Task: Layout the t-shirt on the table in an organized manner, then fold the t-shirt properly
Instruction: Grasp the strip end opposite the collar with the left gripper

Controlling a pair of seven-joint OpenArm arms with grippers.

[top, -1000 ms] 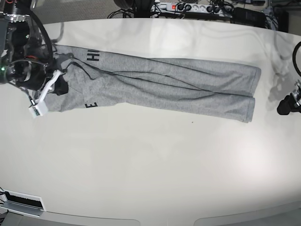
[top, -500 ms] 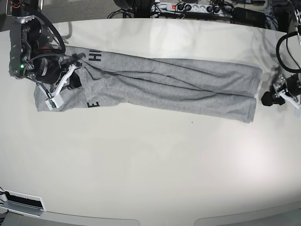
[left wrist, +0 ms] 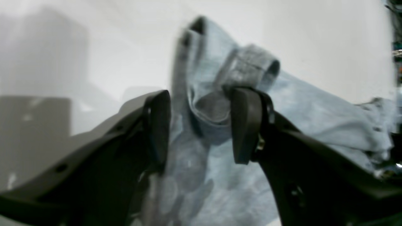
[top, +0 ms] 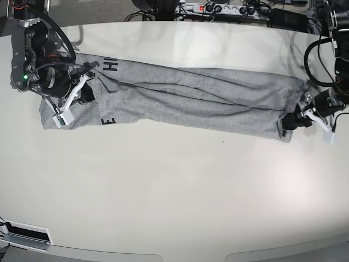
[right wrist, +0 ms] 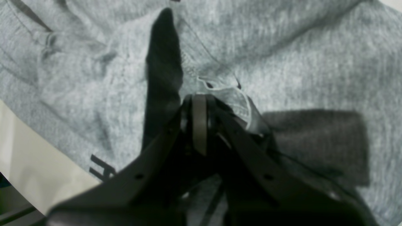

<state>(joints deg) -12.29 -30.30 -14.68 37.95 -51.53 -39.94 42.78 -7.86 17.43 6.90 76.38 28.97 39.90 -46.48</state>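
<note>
Presently the t-shirt (top: 180, 101) is seen stretched as a long narrow band across the far half of the table (top: 174, 196), its long axis running side to side in the base view, printed end at that view's left and plain hem end at its right. At the left of the base view the right gripper (top: 82, 94) is set on the printed end; in its wrist view the jaws are closed together with a pinch of grey fabric and a loose pale thread caught at the tips, so it is judged to be clamped on the cloth near the black lettering (top: 110, 66). Along the middle, the cloth lies flat on the tabletop with lengthwise creases and is not touched by either arm. At the right of the base view the left gripper (top: 292, 121) is placed at the lower corner of the hem end; in its wrist view the jaws stand apart, a rolled fold of hem (left wrist: 251, 67) lies between and just beyond the pads, and no grip is made yet. Each arm is nearest its own end of the band. The coming move is judged to depend on the left jaws closing on the hem corner directly in front of them.
</note>
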